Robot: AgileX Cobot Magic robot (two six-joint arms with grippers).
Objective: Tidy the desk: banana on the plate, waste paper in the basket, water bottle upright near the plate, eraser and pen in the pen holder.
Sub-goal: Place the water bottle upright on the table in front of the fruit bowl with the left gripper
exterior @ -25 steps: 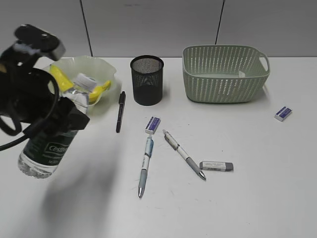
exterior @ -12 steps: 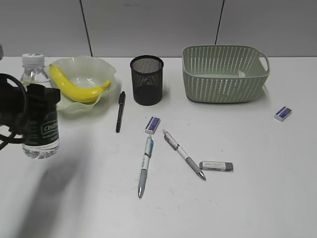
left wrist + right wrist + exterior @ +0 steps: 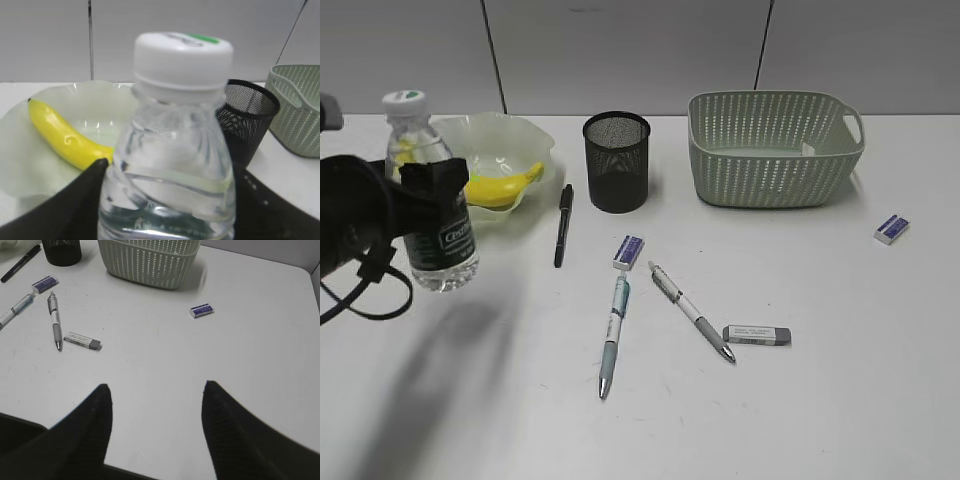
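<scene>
My left gripper is shut on the water bottle and holds it upright just left of the plate. I cannot tell whether its base touches the desk. In the left wrist view the bottle fills the space between my jaws. The banana lies in the plate. The pen holder and the basket stand at the back. Three pens and three erasers lie on the desk. No waste paper shows. My right gripper is open and empty, above bare desk.
The basket and an eraser lie ahead of the right gripper. A grey wall runs behind the desk's back edge.
The bottle was tilted low at the left a second ago. It now stands upright in my left gripper, moved right toward the plate.
</scene>
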